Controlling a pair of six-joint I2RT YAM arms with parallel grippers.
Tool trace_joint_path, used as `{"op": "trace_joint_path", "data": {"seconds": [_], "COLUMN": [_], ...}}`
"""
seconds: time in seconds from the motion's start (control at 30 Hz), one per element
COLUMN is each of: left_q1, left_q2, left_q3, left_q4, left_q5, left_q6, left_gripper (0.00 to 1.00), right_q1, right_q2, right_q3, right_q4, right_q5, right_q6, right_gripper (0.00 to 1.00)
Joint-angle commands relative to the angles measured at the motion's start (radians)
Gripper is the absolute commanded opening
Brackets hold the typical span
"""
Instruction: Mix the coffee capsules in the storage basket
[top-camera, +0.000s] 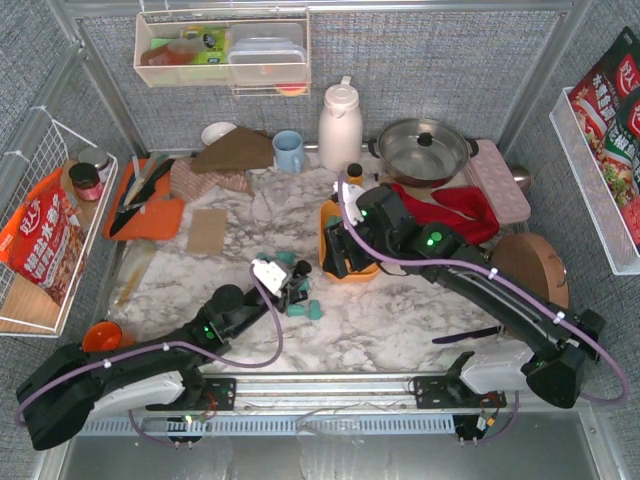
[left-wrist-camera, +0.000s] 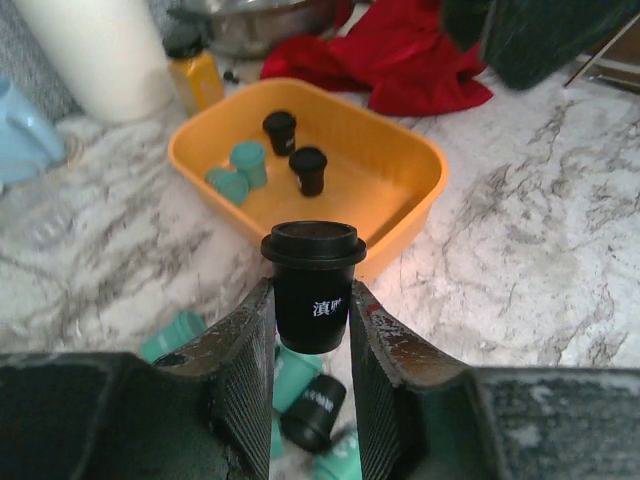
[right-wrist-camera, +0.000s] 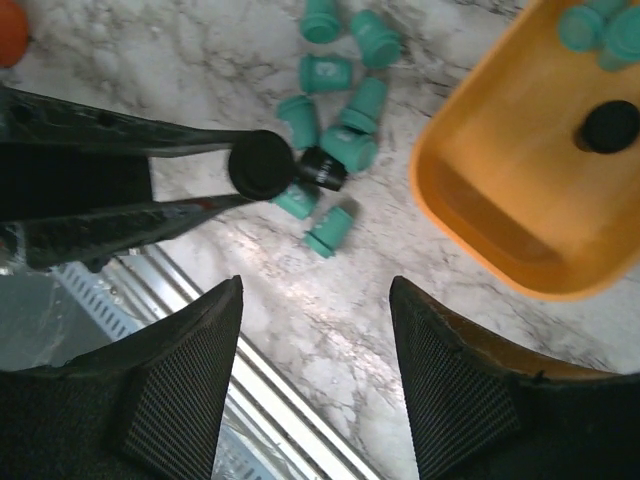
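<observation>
The left tool (left-wrist-camera: 312, 305) is clamped on an upright black capsule (left-wrist-camera: 313, 270), held above the bench (left-wrist-camera: 530, 250). The storage basket (left-wrist-camera: 425, 165) lies just ahead of it, with two black and two teal ones inside. The right tool (right-wrist-camera: 315, 340) stands wide apart and empty. Loose teal capsules (right-wrist-camera: 345, 90) lie beyond its fingers, and the basket is off to one side.

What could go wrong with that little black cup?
The left pincer grips the black capsule only by its lower half, so it might slip and land among the loose teal capsules instead of the orange basket. The open right pincer hangs close by, so the two might bump.
</observation>
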Motion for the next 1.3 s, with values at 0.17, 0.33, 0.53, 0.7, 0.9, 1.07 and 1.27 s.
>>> {"op": "trace_joint_path", "data": {"seconds": [0.17,0.33,0.53,0.7,0.9,1.07,1.27], "left_q1": [0.0,0.0,0.0,0.0,0.0,0.0,0.0], "left_q2": [0.103,0.097,0.083,0.076,0.076,0.067,-0.012], "left_q3": [0.035,0.038,0.037,0.043,0.059,0.061,0.026], "left_q4": [0.293,0.294,0.285,0.272,0.246,0.216,0.119], "left_q5": [0.149,0.199,0.215,0.212,0.198,0.164,0.132], "left_q6": [0.131,0.123,0.118,0.118,0.116,0.102,0.063], "left_gripper": [0.0,0.0,0.0,0.0,0.0,0.92,0.99], "right_q1": [0.063,0.065,0.068,0.069,0.069,0.069,0.066], "right_q2": [0.047,0.073,0.099,0.1,0.092,0.084,0.074], "right_q3": [0.026,0.027,0.027,0.016,0.004,0.007,0.021], "right_q4": [0.094,0.118,0.142,0.158,0.169,0.161,0.118], "right_q5": [-0.041,-0.039,-0.047,-0.052,-0.055,-0.039,0.105], "right_q6": [0.056,0.061,0.072,0.082,0.096,0.097,0.047], "right_gripper": [0.66,0.67,0.66,0.55,0.19,0.03,0.0]}}
